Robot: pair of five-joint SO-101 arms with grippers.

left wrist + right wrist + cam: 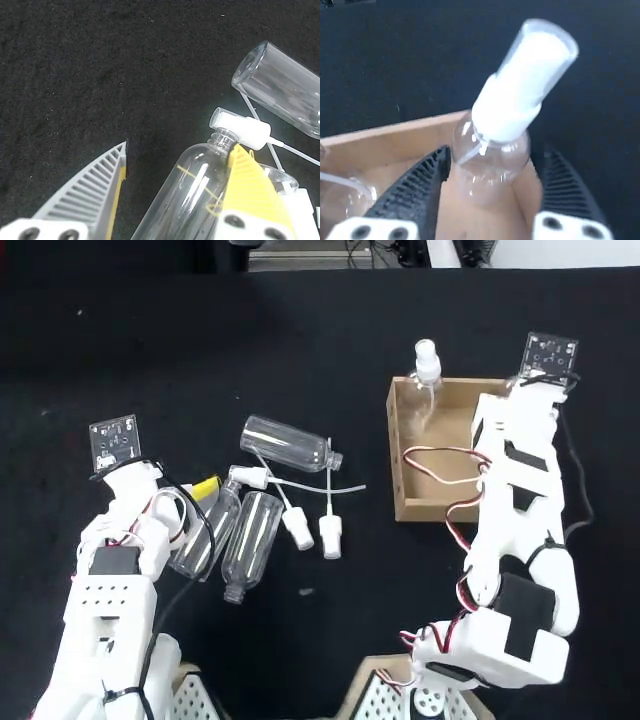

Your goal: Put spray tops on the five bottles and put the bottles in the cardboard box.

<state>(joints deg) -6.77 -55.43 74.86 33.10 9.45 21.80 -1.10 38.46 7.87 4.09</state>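
Showing the right gripper (497, 150) over the far corner of the cardboard box (398, 455). Its two black fingers (417, 187) are spread to either side of a capped bottle (492, 172) standing in that corner. One finger is at the bottle's shoulder and the other stands just clear of it, so the claw is parted and clamps nothing. The bottle's white spray top (520, 95) leans above the box rim. The left gripper (180, 147) is also spread wide, low over the black table (75, 60). An uncapped bottle (182, 200) lies between its fingers, close against the yellow finger (247, 185) and apart from the grey finger (95, 190). A loose spray top (242, 127) lies at this bottle's neck. Two further bottles (290, 443) and two further spray tops (298, 528) lie nearby on the table.
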